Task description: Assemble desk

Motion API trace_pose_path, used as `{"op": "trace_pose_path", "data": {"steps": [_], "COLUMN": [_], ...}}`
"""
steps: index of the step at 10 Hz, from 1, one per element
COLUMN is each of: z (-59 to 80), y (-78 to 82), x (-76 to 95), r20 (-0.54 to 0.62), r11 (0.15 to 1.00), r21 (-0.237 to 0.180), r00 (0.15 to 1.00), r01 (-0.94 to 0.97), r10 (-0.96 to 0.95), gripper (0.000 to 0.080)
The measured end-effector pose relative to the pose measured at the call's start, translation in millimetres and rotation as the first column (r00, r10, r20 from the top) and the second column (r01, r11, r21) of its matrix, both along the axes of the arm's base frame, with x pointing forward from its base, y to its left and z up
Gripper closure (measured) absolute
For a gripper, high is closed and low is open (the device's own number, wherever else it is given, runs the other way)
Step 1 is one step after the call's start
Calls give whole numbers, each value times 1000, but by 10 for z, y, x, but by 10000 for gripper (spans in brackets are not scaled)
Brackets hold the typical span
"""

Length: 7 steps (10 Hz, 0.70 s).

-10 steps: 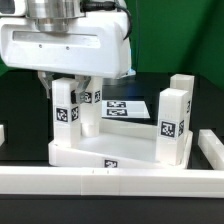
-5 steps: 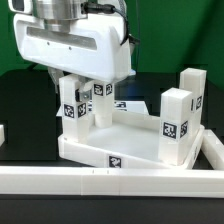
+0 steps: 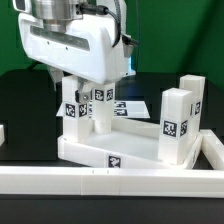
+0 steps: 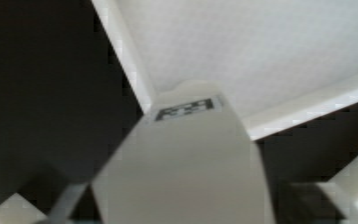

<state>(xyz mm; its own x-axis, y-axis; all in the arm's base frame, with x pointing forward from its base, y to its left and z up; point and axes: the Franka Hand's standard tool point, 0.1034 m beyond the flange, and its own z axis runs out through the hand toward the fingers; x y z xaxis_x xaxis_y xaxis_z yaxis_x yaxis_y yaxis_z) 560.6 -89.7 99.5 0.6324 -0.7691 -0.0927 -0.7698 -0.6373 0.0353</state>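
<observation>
The slab point(image 3: 130, 140) lies against the near rail point(image 3: 110, 180), four legs point(image 3: 173, 125) standing in its corners. The gripper point(image 3: 72, 82) hangs over the near left leg point(image 3: 71, 112); whether its fingers are open or gripping, I cannot tell. Assembly looks nearly done.

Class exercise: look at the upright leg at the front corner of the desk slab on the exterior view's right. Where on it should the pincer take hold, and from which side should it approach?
Probably the upper part of that leg, from straight above. It stands upright in the slab's corner with its top free. Its flat square-section faces suit two fingers, while the slab's rim crowds its base.
</observation>
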Motion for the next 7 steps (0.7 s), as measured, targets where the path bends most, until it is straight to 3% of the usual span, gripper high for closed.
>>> {"op": "trace_pose_path", "data": {"steps": [1, 2, 4, 7], "z": [28, 83, 235, 242], "y": [27, 62, 182, 236], "x": [7, 15, 15, 17], "r20": [1, 3, -5, -12], "r11": [1000, 1000, 999, 999], "r21": [4, 11, 33, 36], "r00": [1000, 1000, 1000, 1000], "r01": [-2, -5, 8, 11], "r10": [2, 5, -8, -11], "gripper": [235, 165, 153, 150]}}
